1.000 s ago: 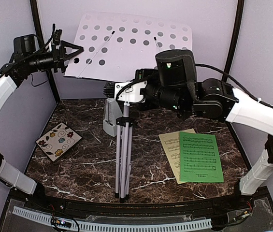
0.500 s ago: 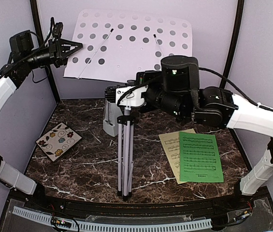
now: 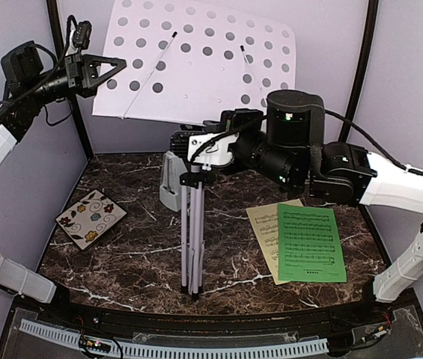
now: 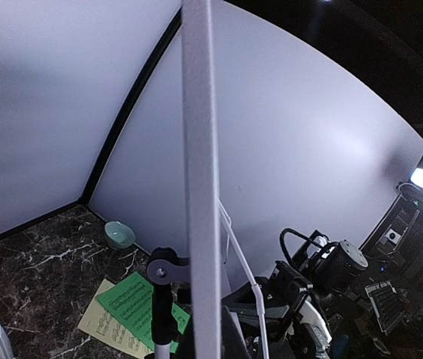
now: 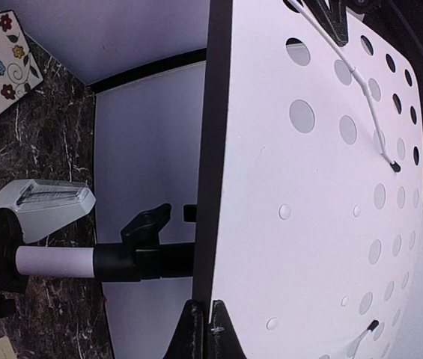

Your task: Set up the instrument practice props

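We are holding the stand (image 3: 190,224) at bench (image 3: 121,254) centre: left fingers (image 3: 116,67) clamping its desk (image 3: 196,67) at nine o'clock, right fingers (image 5: 191,333) at six (sheets (image 3: 312,243) lying at four o'clock).

A white tripod music stand (image 3: 189,232) with perforated desk, upright at centre; light-grey pyramid metronome (image 3: 170,187) just beyond; green music sheet (image 3: 310,243) overlaps pale-yellow music sheet (image 3: 262,228), right.

A floral square tile (image 3: 90,218) lies flat near the left edge of the dark marbled counter (image 3: 132,258). A small pale-green bowl (image 4: 120,235) sits close to the pale wall (image 4: 39,112).
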Tool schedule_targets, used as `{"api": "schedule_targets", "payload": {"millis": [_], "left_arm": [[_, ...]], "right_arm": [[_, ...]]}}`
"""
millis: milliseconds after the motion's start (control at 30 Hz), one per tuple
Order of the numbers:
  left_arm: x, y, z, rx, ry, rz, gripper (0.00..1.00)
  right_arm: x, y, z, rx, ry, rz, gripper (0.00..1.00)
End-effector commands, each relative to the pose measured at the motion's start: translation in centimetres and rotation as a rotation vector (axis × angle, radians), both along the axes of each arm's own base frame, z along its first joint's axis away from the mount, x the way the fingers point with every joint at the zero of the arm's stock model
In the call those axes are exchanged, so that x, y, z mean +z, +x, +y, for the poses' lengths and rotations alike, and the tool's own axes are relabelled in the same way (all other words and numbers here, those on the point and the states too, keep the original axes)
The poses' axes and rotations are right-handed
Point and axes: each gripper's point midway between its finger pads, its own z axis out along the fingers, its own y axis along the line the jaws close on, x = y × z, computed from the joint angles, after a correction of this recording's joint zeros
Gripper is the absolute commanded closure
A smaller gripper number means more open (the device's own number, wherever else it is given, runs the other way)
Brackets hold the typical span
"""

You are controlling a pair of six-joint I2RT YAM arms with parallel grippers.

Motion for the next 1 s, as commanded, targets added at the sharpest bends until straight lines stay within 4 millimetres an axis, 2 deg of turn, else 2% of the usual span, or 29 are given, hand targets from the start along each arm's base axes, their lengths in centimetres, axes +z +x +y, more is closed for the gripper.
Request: {"api": "schedule_targets", "payload": {"millis": [0,33,233,300,400,433,533,633,700,733,800,933,967], "left_arm": [[4.3,-2.1,1.0,0.061,-0.045,-0.245,1.00],[4.5,-2.1,1.1,0.066,-0.051,-0.261,1.00],[5.7,-2.2,1.1,0.082,-0.099,-0.336,1.00],[6.1,-2.4,1.0,0.080,-0.109,-0.362,1.00],[6.4,-2.3,0.9,0.076,-0.117,-0.380,1.00],[6.5,-2.3,0.8,0.074,-0.119,-0.381,1.00],[6.6,-2.2,0.7,0.071,-0.126,-0.389,1.00],[6.7,-2.2,0.5,0.066,-0.132,-0.396,1.00],[6.8,-2.3,0.5,0.064,-0.135,-0.402,1.00],[6.8,-2.2,0.5,0.065,-0.136,-0.405,1.00],[6.9,-2.2,0.4,0.067,-0.137,-0.408,1.00],[6.7,-1.7,0.3,0.071,-0.138,-0.395,1.00],[6.6,-1.6,0.2,0.068,-0.137,-0.391,1.00]], "right_arm": [[9.7,-0.5,-4.8,-0.071,0.312,-0.139,0.97],[9.7,-0.6,-4.9,-0.070,0.316,-0.137,0.93],[8.9,-0.7,-5.8,-0.072,0.341,-0.099,0.43],[8.8,-0.9,-6.3,-0.076,0.370,-0.071,0.34],[8.4,-1.0,-6.9,-0.084,0.407,-0.008,0.30],[8.3,-1.0,-7.3,-0.088,0.494,0.073,0.29],[6.8,-1.6,-7.5,-0.062,0.575,0.240,0.29],[4.4,-2.1,-7.4,-0.052,0.660,0.424,0.32],[1.9,-2.7,-7.1,-0.031,0.725,0.575,0.34],[1.8,-3.1,-7.2,-0.017,0.784,0.635,0.35],[-0.2,-3.9,-6.8,0.020,0.853,0.762,0.35],[-1.5,-4.5,-7.0,0.071,1.013,0.921,0.31],[-2.8,-4.5,-7.1,0.074,1.023,0.946,0.31]]}}
